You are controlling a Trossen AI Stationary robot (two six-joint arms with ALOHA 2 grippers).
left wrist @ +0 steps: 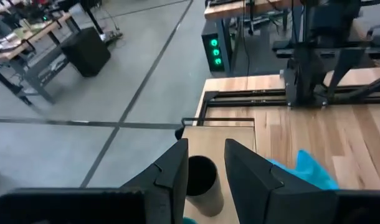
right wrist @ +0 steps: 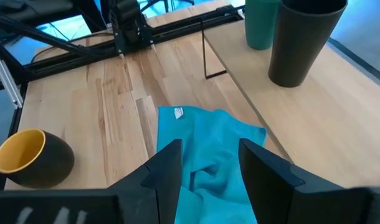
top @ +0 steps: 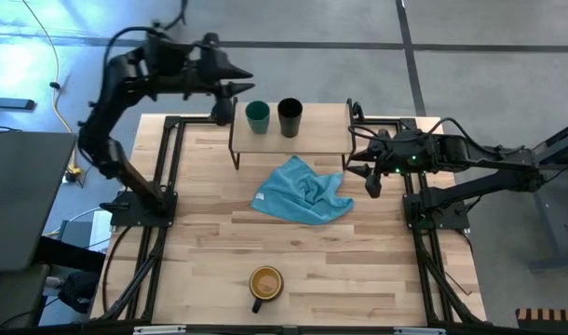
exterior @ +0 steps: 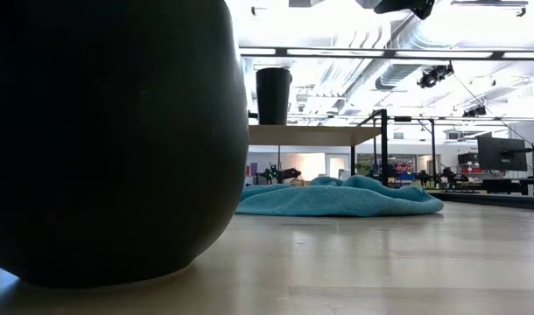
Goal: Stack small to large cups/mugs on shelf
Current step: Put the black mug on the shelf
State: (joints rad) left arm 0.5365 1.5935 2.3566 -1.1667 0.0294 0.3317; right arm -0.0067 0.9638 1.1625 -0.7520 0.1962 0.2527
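The teal cup (top: 257, 116) and black cup (top: 290, 117) stand side by side on the shelf (top: 326, 140); the yellow-lined mug (top: 265, 284) sits near the tabletop's front edge. All look rigid, light and smooth, so best gripped across the rim or wall. The left gripper (left wrist: 205, 171) hovers released over the shelf's left end, and the right gripper (right wrist: 209, 163) hangs released by its right end.

Light-wood shelf (top: 312, 126), soft cloth (top: 301, 192), glossy mug (right wrist: 31, 158).

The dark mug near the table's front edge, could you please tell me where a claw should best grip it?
Probably the dark mug by its rim, coming straight down with one finger inside the open yellow mouth and one outside. It stands upright and alone, and its handle points toward the front edge, leaving the side walls clear.
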